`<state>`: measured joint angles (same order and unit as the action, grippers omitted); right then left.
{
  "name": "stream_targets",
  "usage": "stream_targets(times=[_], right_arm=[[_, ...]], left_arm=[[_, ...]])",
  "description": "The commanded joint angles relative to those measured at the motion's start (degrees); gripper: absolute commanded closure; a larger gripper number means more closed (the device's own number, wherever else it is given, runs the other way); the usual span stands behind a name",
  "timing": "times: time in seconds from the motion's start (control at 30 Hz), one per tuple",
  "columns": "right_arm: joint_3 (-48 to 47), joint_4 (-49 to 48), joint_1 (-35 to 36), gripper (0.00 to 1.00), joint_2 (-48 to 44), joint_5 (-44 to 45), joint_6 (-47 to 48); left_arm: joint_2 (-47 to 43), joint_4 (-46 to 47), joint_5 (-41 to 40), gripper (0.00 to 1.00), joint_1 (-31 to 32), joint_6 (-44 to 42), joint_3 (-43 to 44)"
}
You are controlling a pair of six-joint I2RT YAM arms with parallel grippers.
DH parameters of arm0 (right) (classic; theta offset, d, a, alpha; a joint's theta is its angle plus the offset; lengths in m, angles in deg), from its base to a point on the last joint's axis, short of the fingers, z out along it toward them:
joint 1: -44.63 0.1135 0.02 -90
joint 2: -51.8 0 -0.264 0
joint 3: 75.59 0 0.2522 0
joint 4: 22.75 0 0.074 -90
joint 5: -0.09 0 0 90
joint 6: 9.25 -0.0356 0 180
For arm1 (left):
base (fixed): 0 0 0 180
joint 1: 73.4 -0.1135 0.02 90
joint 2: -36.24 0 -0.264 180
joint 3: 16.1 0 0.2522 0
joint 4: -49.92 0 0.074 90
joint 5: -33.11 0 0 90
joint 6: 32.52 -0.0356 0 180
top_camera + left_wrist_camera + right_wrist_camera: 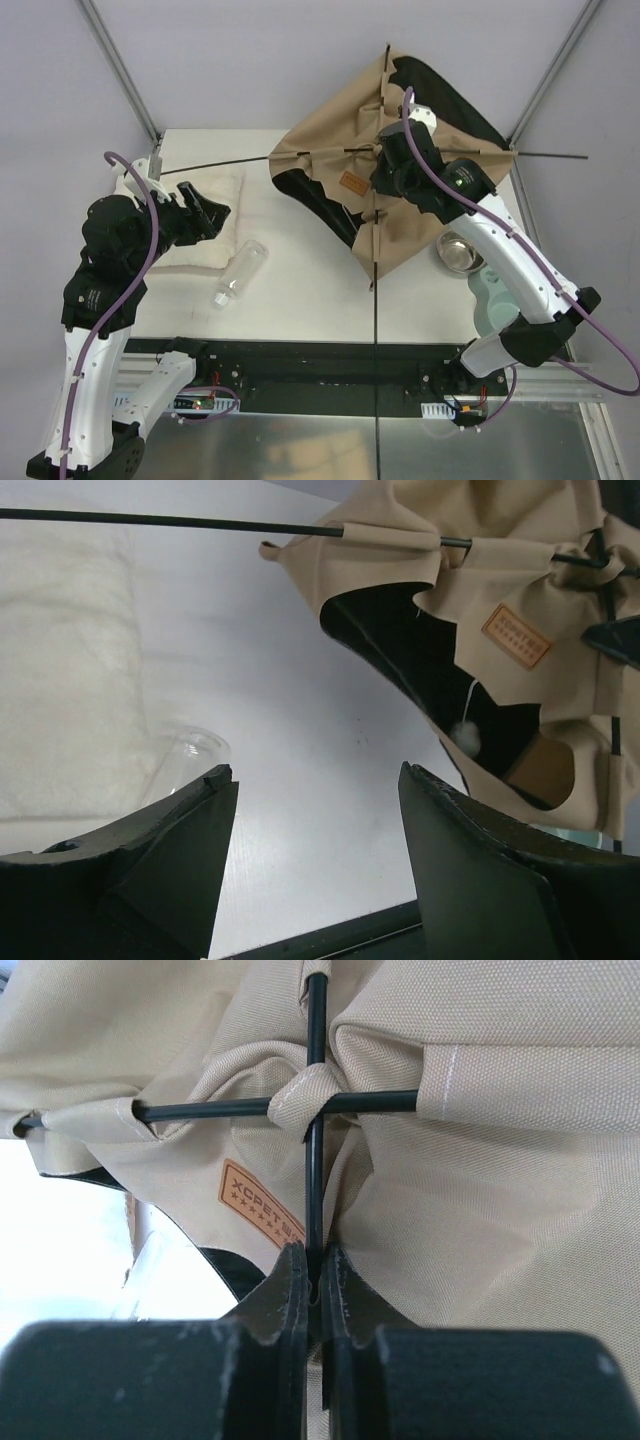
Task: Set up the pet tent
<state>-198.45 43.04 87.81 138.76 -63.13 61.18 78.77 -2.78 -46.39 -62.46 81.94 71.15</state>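
Note:
The pet tent (pixel 420 215) is tan fabric with black lining, half raised at the back right of the table. Two thin black poles cross at its top: one (pixel 230 165) runs left to right, the other (pixel 374 300) runs toward the front edge. My right gripper (pixel 383 158) is shut on the near-running pole (pixel 314 1190) just below the fabric loop (pixel 305 1098) at the crossing, beside the brown label (pixel 255 1200). My left gripper (pixel 222 212) is open and empty above the pillow's right edge. In its view (pixel 315 780) the tent's doorway, label (pixel 517 637) and white pompom (pixel 467 736) lie ahead to the right.
A cream fluffy pillow (pixel 195 235) lies at the left. A clear plastic bottle (pixel 240 272) lies beside it, near the left fingers (pixel 195 820). A metal bowl (pixel 458 250) and a pale green feeder (pixel 495 295) sit at the right, under the right arm.

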Motion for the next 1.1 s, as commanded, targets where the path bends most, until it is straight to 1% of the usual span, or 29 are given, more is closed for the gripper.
stream_targets(times=[0.0, 0.13, 0.17, 0.3, 0.43, 0.63, 0.83, 0.87, 0.93, 0.97, 1.07], right_arm=[[8.35, -8.25, -1.86, 1.0, -5.04, -5.67, -12.58], [14.34, -12.04, -3.54, 1.0, -4.61, -9.9, -16.9], [15.4, -12.74, -3.71, 1.0, -4.26, -9.82, -17.51], [20.93, -16.87, -4.59, 1.0, -2.94, -7.81, -16.47], [23.75, -19.24, -4.86, 1.0, -0.74, -3.86, -14.27], [24.37, -22.06, -6.61, 1.0, 3.74, -0.51, -11.72], [22.71, -21.54, -7.41, 1.0, 6.29, 0.9, -9.78], [21.92, -20.49, -7.58, 0.97, 6.38, 0.46, -9.7], [20.77, -18.47, -7.5, 0.79, 6.12, -0.68, -9.87], [20.51, -17.59, -7.49, 0.72, 5.68, -1.03, -10.22], [20.07, -14.69, -7.58, 0.56, 4.63, -2.87, -10.4]], left_arm=[[0.28, 1.32, 1.71, 0.33, 0.31, 0.67, -0.37], [0.1, 1.58, 1.89, 0.33, 0.31, 1.11, -1.07], [0.02, 1.58, 1.98, 0.33, 0.31, 1.02, -1.16], [-0.42, 1.67, 1.8, 0.33, 0.31, 1.02, -1.86], [-0.34, 1.67, 1.8, 0.33, 0.31, 0.76, -2.13], [0.19, 1.67, 2.33, 0.33, 0.31, 0.49, -1.95], [0.72, 1.76, 2.86, 0.32, 0.31, 0.32, -1.86], [0.89, 1.76, 2.86, 0.33, 0.31, 0.23, -1.78], [1.07, 1.85, 2.94, 0.32, 0.31, 0.05, -1.69], [1.25, 1.85, 2.86, 0.32, 0.31, -0.03, -1.69], [1.6, 1.85, 3.03, 0.32, 0.31, -0.39, -1.51]])
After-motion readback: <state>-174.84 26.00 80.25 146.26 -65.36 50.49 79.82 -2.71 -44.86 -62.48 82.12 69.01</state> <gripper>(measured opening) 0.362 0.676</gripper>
